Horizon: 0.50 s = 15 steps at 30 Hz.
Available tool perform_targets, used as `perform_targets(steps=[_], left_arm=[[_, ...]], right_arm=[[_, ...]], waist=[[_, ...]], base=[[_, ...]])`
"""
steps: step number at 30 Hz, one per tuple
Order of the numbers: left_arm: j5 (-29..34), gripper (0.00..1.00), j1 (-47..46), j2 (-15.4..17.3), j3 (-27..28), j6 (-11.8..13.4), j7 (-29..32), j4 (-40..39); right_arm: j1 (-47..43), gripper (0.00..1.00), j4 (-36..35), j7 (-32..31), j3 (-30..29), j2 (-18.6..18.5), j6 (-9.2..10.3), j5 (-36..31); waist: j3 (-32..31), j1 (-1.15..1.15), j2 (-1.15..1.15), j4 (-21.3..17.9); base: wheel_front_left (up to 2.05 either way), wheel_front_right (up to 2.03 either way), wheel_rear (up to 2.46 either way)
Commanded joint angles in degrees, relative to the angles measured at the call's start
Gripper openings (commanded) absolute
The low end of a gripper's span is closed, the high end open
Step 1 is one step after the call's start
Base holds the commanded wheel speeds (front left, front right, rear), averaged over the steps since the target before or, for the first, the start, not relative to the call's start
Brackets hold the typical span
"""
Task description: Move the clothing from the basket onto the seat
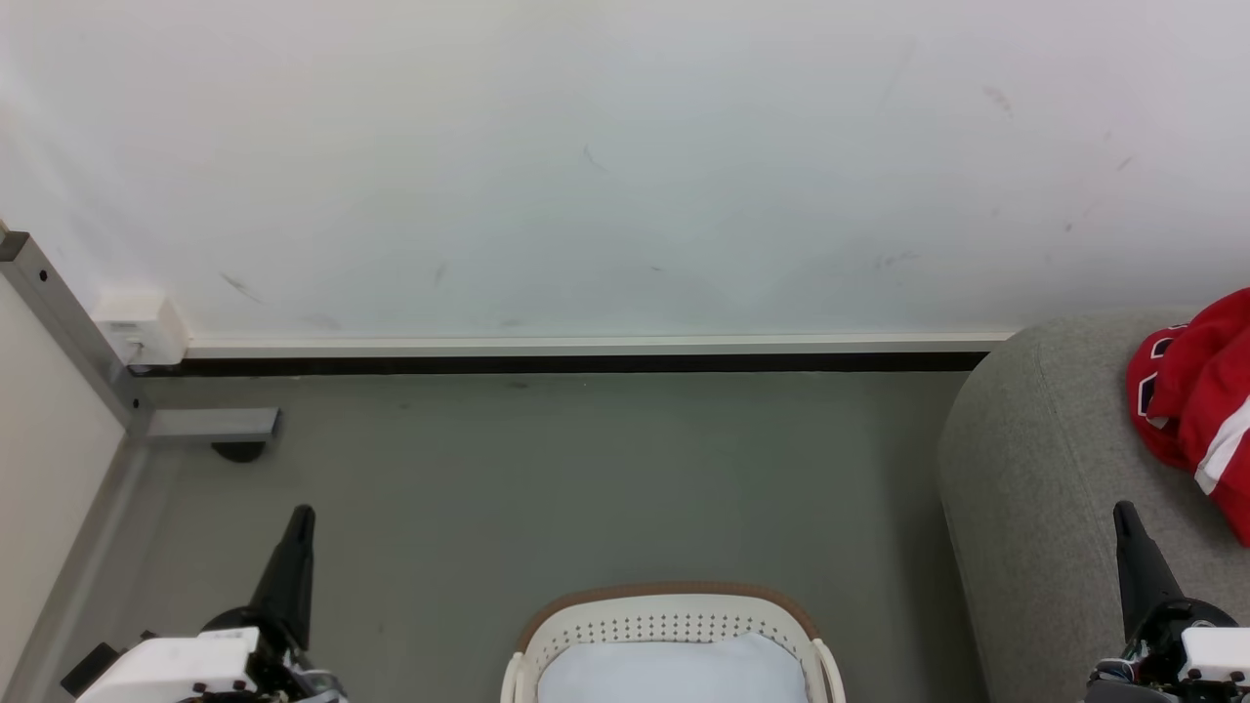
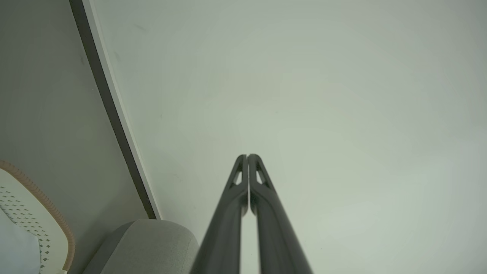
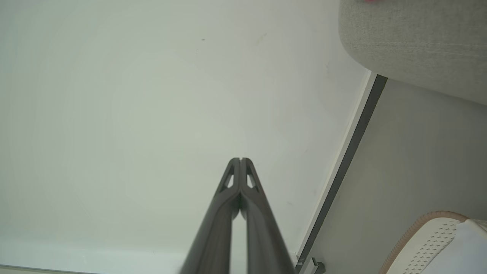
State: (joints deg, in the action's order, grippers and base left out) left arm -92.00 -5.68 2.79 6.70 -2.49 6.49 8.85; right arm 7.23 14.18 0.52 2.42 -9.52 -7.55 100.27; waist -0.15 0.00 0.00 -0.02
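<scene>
Red fabric with white trim, the clothing (image 1: 1196, 410), is seen lying bunched on the grey seat (image 1: 1035, 488), to the right of the basket (image 1: 674, 607) and well apart from it. The visible part of the basket's inside is covered by the white liner (image 1: 674, 669); the basket's near half is cut off at the bottom edge of the head view. The left hand (image 1: 301, 513) is held closed and empty above the floor (image 1: 586, 469), to the left of the basket. The right hand (image 1: 1123, 508) is likewise closed on nothing, to the right of the basket, near the seat.

The transfer is judged finished or nearly so. Before it is called done, the hidden part of the basket should be checked by tilting the head down. Should a garment be found there, the fingers ought to be opened first and the red cloth pinched clear of the liner, so that the liner is not dragged out. The load should then be lifted over the brown rim and laid beside the pile, away from the seat's rounded edge.
</scene>
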Motion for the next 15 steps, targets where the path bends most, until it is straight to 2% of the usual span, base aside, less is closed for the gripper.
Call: perform_targets(steps=[1,15], left_arm=[[-0.70,0.00,-0.54,0.11,0.12,-0.17,0.18,-0.11],[-0.71,0.00,-0.53,0.11,0.11,-0.16,0.17,-0.12]], right_arm=[[-0.11,0.00,-0.35,-0.01,0.07,-0.61,0.12,0.26],[-0.16,0.00,-0.59,1.19,1.43,-1.52,0.12,1.57]], waist=[[0.00,0.00,0.00,0.00],[0.01,0.00,0.00,0.00]], base=[[0.00,0.00,0.00],[0.00,0.00,0.00]])
